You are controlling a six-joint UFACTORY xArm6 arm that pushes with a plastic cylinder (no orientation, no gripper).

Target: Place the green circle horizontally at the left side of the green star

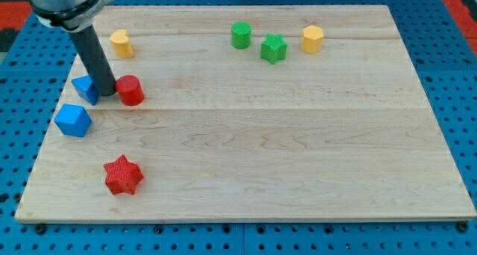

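The green circle (241, 35) is a short cylinder near the view's top, a little left of centre-right. The green star (273, 48) sits just to its right and slightly lower, with a small gap between them. My tip (107, 93) is far off at the view's left, down on the board between a blue block (85, 89) and a red cylinder (130, 90), touching or nearly touching both. The rod rises up and to the left out of the view's top.
A yellow hexagonal block (312, 39) stands right of the green star. A yellow block (121, 43) sits at the top left. A blue cube (73, 120) and a red star (123, 174) lie at the lower left. The wooden board (298, 150) rests on a blue perforated table.
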